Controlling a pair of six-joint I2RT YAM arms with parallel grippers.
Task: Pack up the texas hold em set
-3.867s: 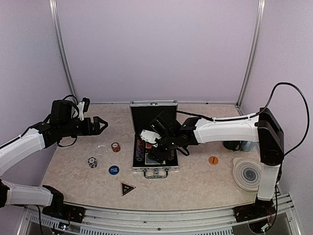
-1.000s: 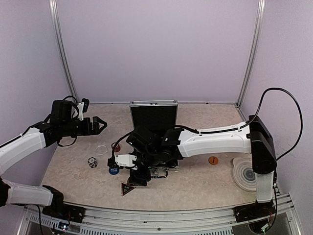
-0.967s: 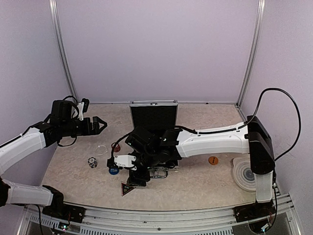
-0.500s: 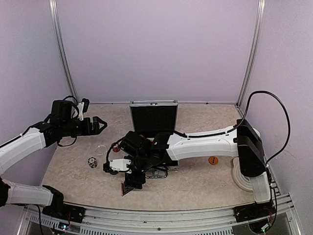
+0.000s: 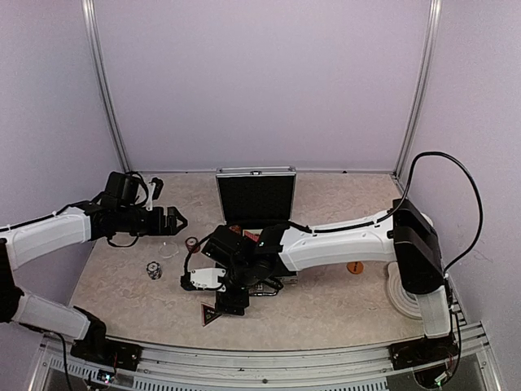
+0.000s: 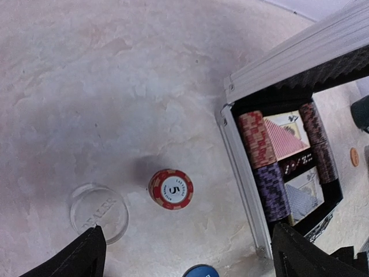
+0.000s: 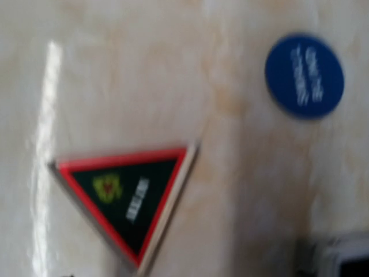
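My left gripper (image 5: 172, 220) hangs over the left of the marbled beige bench (image 5: 326, 305), its jaws spread wide and empty. Its wrist view shows both dark fingertips (image 6: 86, 254) at the bottom corners. Between them lie a clear round plastic button (image 6: 99, 212) and a red-and-cream striped chip stack (image 6: 171, 188) marked 5, near each other but apart. The overhead view adds a short dark-and-white chip stack (image 5: 154, 270) nearer me.

Only the right wrist view, though blurred, shows the flat blue round button (image 7: 304, 75) and the black triangle (image 7: 124, 199) with its red border whole. Both lie flat on the bench, well apart. From overhead, my right gripper (image 5: 228, 303) hangs over the triangle and hides part of it. It holds nothing, and its jaws stand apart.

The ribbed aluminium case (image 6: 245, 173) sits mid-bench with its lid upright. The left wrist view looks inside it: rows of red chips (image 6: 255, 138) and dark chips (image 6: 271, 190) beside red-backed cards (image 6: 285, 133). Further right lies a small orange button (image 5: 355, 266).
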